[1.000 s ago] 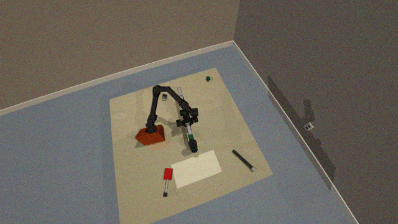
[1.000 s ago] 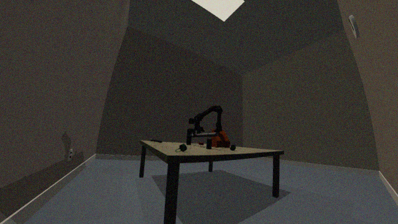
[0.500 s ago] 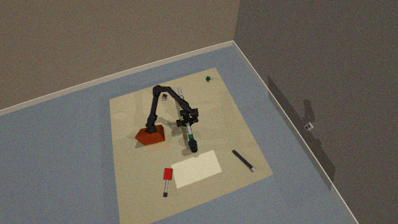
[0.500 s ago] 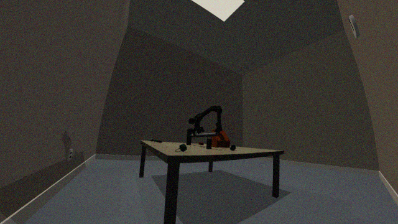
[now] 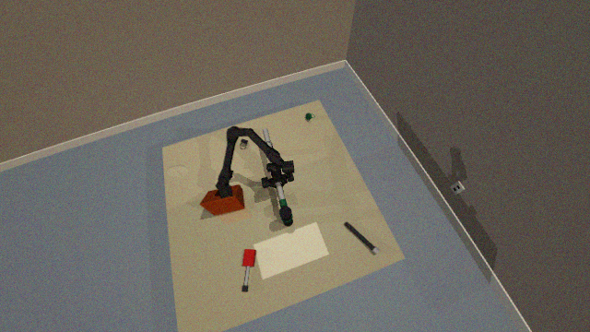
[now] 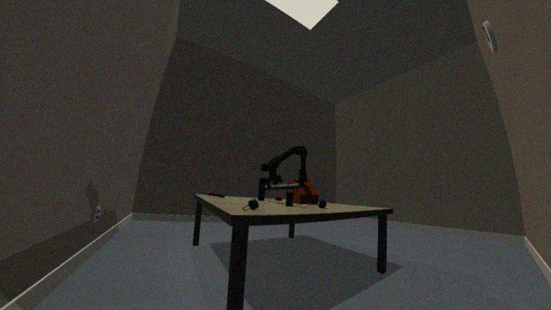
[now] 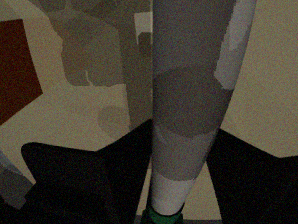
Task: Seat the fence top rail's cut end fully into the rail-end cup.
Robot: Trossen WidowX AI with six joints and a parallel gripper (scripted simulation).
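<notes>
The light grey rail [image 5: 280, 191] [image 6: 284, 186] [image 7: 187, 100] runs level from the loop cap on the small post [image 6: 289, 199] to the big post [image 5: 286, 214] [image 6: 262, 189]. My gripper [image 5: 278, 181] [image 7: 177, 125] is shut on the rail, with one black finger on each side, a short way from the big post. The green rail-end cup [image 5: 283, 203] [image 7: 163, 218] is on the post's near side, up by its black cap. The rail's end meets the cup's mouth. How deep it sits inside is hidden, and the band cannot be made out clearly.
The orange arm base [image 5: 226, 202] [image 6: 305, 192] stands beside the rail. A green fitting with a ring [image 5: 309, 116] [image 6: 253, 204] and a small dark fitting [image 5: 243, 143] lie toward the back. A white sheet [image 5: 291, 251], a red tool [image 5: 249, 257] and a dark bar [image 5: 360, 237] lie beyond the big post.
</notes>
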